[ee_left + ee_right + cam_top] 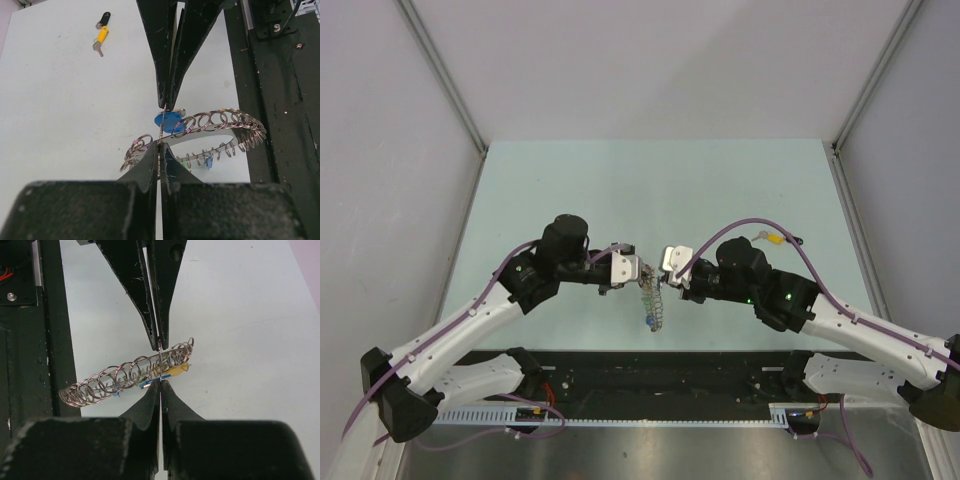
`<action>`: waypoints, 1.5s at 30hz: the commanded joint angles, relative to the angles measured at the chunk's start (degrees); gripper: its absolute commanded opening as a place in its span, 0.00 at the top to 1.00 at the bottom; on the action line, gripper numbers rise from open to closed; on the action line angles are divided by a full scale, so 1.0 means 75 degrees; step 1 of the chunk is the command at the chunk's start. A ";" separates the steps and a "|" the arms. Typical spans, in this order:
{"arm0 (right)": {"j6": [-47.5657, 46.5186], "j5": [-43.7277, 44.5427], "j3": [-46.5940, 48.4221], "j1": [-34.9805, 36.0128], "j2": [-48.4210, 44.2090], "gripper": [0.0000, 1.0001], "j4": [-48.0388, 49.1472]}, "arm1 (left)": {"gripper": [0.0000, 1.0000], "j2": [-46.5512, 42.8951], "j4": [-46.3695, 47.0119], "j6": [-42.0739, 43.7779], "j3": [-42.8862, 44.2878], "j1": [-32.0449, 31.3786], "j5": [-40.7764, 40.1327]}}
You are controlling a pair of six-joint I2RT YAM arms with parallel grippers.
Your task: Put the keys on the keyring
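The keyring (pixel 655 305), a curved metal strip strung with many small wire rings (pixel 220 119) (pixel 120 376), hangs between my two arms well above the table. My left gripper (pixel 161 146) (pixel 648 272) is shut on one thin ring seen edge-on. My right gripper (pixel 160 384) (pixel 662 272) faces it tip to tip and is shut on the same ring from the other side. A blue-headed key (pixel 167 122) sits right at that ring, and a yellow-headed key (pixel 176 371) hangs close by. Two loose keys (pixel 101 34) (pixel 775 238), with black and yellow heads, lie on the table behind the right arm.
The pale green table (pixel 620 190) is walled by grey panels on the left, right and back. A black frame with rails (pixel 650 365) (pixel 280 100) runs along the near edge.
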 commanded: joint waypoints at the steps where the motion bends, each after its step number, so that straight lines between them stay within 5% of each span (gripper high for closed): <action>1: 0.0092 0.0243 0.0272 0.0040 -0.0126 1.00 0.0189 | 1.00 -0.0236 0.0457 0.0127 0.0071 -0.0041 0.0298; 45: 0.0104 -0.0026 0.0272 0.0040 -0.0079 1.00 0.0248 | 1.00 -0.0213 0.0433 0.0139 0.0094 -0.0041 0.0415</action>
